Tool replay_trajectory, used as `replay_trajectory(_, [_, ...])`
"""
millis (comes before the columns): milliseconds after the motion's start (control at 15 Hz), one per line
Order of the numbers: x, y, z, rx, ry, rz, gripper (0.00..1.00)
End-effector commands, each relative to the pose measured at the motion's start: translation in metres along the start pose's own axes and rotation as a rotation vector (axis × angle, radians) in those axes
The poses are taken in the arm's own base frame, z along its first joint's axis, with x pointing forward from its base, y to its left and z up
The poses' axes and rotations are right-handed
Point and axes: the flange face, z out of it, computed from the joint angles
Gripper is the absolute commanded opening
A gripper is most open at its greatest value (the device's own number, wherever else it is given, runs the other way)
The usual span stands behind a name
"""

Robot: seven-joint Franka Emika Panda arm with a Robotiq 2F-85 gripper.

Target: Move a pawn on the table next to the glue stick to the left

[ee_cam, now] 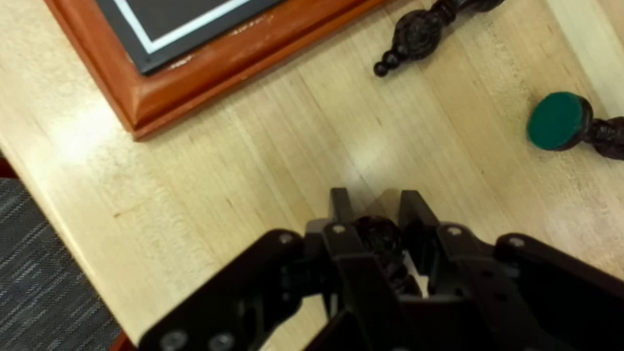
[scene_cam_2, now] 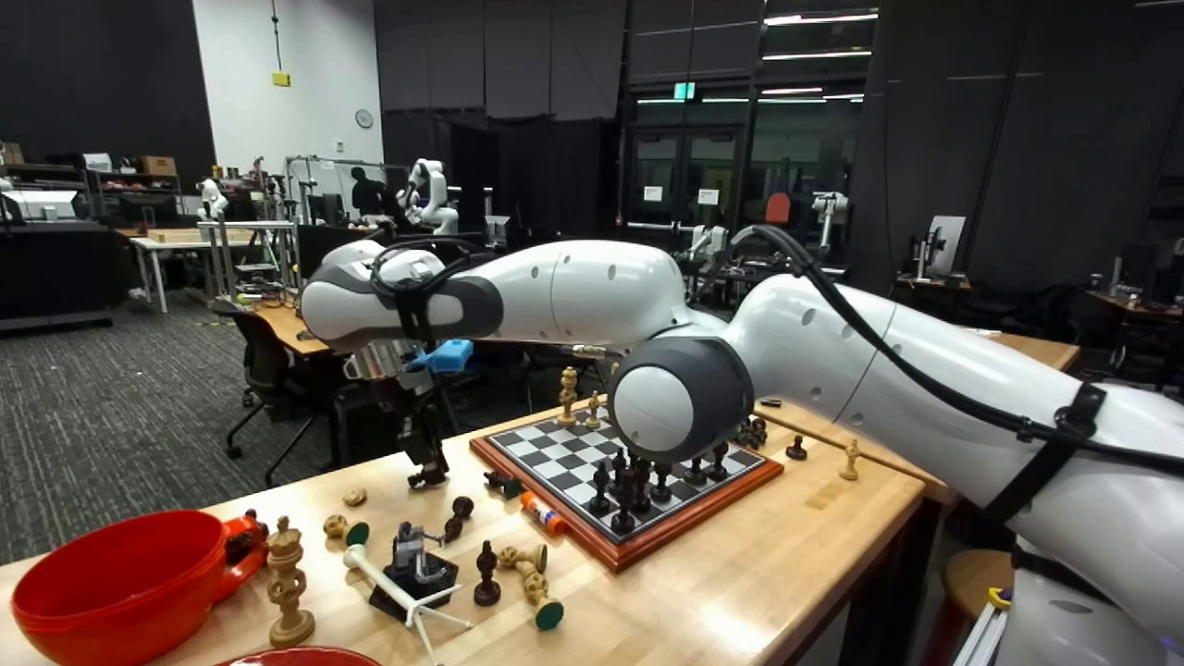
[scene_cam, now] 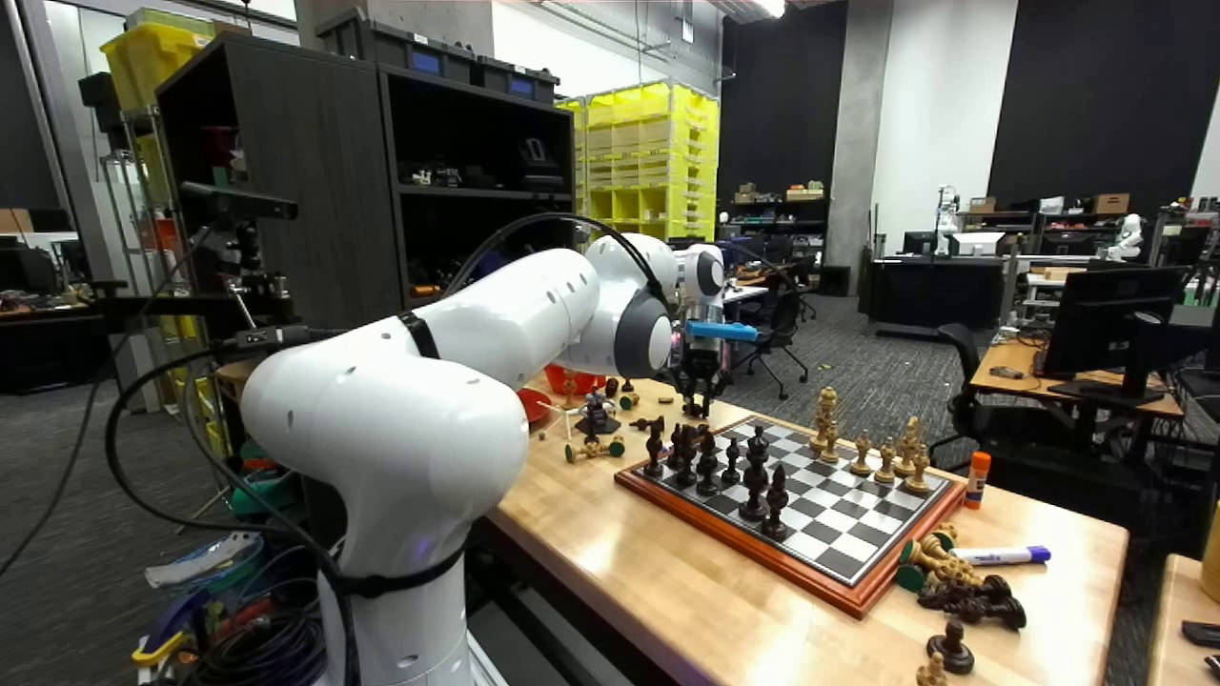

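Observation:
My gripper (ee_cam: pixel 376 195) is closed around a dark carved chess piece (ee_cam: pixel 381 236), which sits between its fingers. I cannot tell whether it is a pawn. The gripper shows beside the board in both exterior views (scene_cam: pixel 698 408) (scene_cam_2: pixel 427 474), low over the pale wood table (scene_cam_2: pixel 731 597), near the far edge; the held piece is too dark to make out there. An orange glue stick (scene_cam_2: pixel 543 513) lies against the board's frame. Another glue stick (scene_cam: pixel 977 479) stands upright beyond the board. Dark pieces (scene_cam_2: pixel 504 483) (scene_cam_2: pixel 458 518) lie near the gripper. A dark pawn (scene_cam_2: pixel 487 573) stands upright.
The chessboard (ee_cam: pixel 219 83) has a reddish-brown frame and carries dark and light pieces. Light pieces (scene_cam_2: pixel 536 592), a white stick stand (scene_cam_2: pixel 388 583), and a red bowl (scene_cam_2: pixel 120 583) are on the table. A marker (scene_cam: pixel 1001 555) lies beside fallen pieces.

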Motion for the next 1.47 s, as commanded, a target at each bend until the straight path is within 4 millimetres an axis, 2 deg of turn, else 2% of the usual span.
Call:
replay_trajectory(0, [-0.001, -0.006, -0.009, 0.0, -0.01, -0.013, 0.07])
replay_trajectory(200, [-0.003, -0.011, -0.015, 0.022, -0.012, 0.004, 0.07])
replay_trajectory(867, [0.017, -0.055, -0.077, -0.072, 0.086, -0.216, 0.07])
replay_trajectory(1133, [0.03, -0.069, -0.088, -0.086, 0.167, -0.361, 0.07])
replay_trajectory(1400, [0.041, -0.077, -0.09, -0.078, 0.238, -0.491, 0.07])
